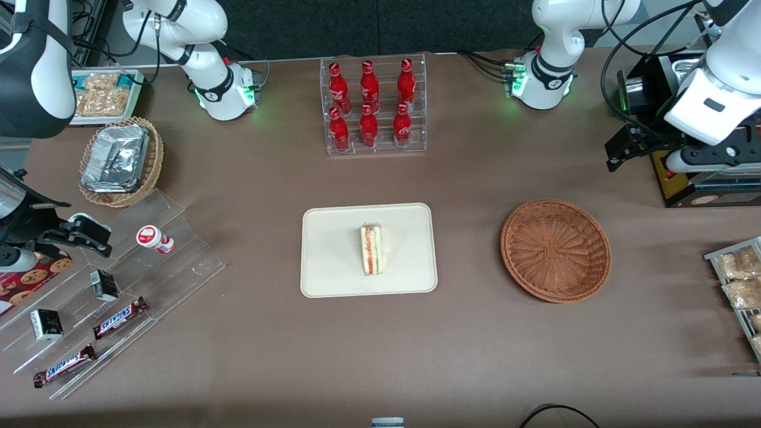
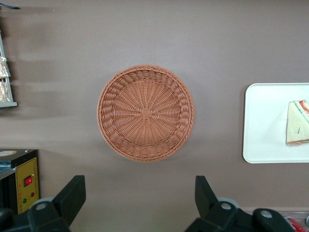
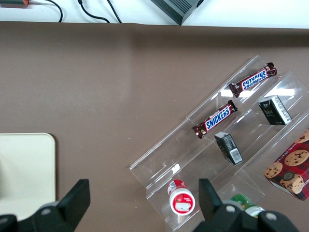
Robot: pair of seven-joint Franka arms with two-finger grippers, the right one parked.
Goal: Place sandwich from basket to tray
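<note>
Left wrist view: gripper [image 2: 140, 203] spread wide, holding nothing, hovering above the basket [image 2: 146, 112]. Sandwich [image 1: 373, 249] lies on the tray [image 1: 333, 261], well apart from gripper.
</note>
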